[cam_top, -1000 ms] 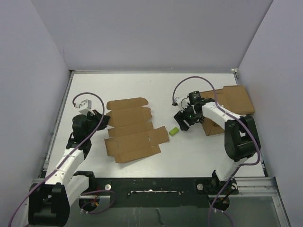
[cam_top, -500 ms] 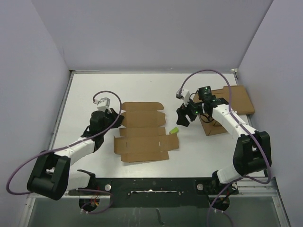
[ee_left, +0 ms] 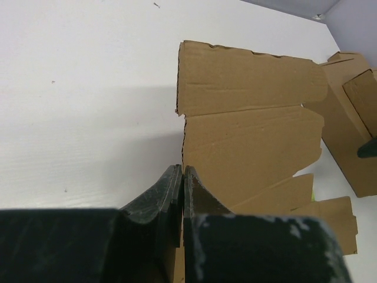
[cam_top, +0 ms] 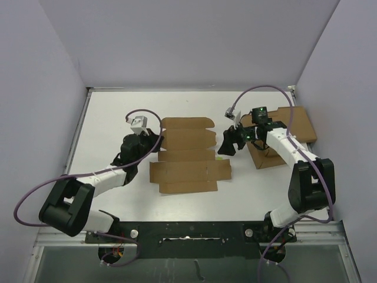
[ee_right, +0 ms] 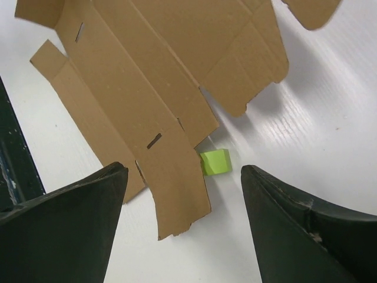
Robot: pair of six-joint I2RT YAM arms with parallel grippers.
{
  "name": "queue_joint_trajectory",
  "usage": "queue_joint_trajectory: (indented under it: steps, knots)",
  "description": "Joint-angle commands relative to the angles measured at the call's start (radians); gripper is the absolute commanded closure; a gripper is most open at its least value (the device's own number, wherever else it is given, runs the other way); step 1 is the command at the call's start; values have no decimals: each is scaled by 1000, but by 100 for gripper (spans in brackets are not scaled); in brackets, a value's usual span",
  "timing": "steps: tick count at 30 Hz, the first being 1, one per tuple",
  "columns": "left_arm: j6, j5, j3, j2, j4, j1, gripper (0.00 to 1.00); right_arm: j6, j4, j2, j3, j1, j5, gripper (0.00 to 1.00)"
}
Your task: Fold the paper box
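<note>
The paper box (cam_top: 188, 154) is a flat brown die-cut sheet with flaps and slits, held up by its left edge over the white table in the middle. My left gripper (cam_top: 154, 141) is at the sheet's left edge. In the left wrist view the left gripper (ee_left: 181, 168) is shut, with the edge of the paper box (ee_left: 247, 130) pinched between its fingers. My right gripper (cam_top: 227, 144) hovers open over the sheet's right edge. In the right wrist view the right gripper (ee_right: 184, 170) stands wide apart above a flap of the paper box (ee_right: 171, 171) and a small green block (ee_right: 215, 161) beside it.
A larger flat cardboard slab (cam_top: 294, 124) lies at the right rear, and a squat brown box (cam_top: 265, 154) stands on its near part, just right of my right arm. The green block (cam_top: 219, 157) touches the sheet's right edge. Grey walls enclose the table.
My left gripper has moved right and forward, and the sheet has slid right with it up to the green block. My right gripper has shifted slightly back and opened a little wider.
</note>
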Motion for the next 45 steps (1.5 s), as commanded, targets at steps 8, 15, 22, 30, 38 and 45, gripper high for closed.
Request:
queue_joint_trajectory:
  steps: [8, 15, 22, 30, 38, 45]
  knots:
    - [26, 87, -176, -228, 269, 6, 100, 328, 326, 83, -108, -55, -221, 20]
    - [-14, 180, -207, -249, 328, 4, 100, 508, 605, 74, -217, -62, -273, 19]
    - [-68, 237, -219, -253, 386, 3, 100, 619, 749, 74, -269, -81, -276, 19]
    - [-101, 290, -225, -244, 428, 0, 100, 701, 837, 84, -274, -137, -326, 22]
    - [-121, 327, -218, -232, 448, -5, 100, 768, 957, 64, -304, -137, -389, 49]
    - [-130, 340, -217, -232, 447, -4, 100, 803, 1025, 44, -313, -137, -429, 77]
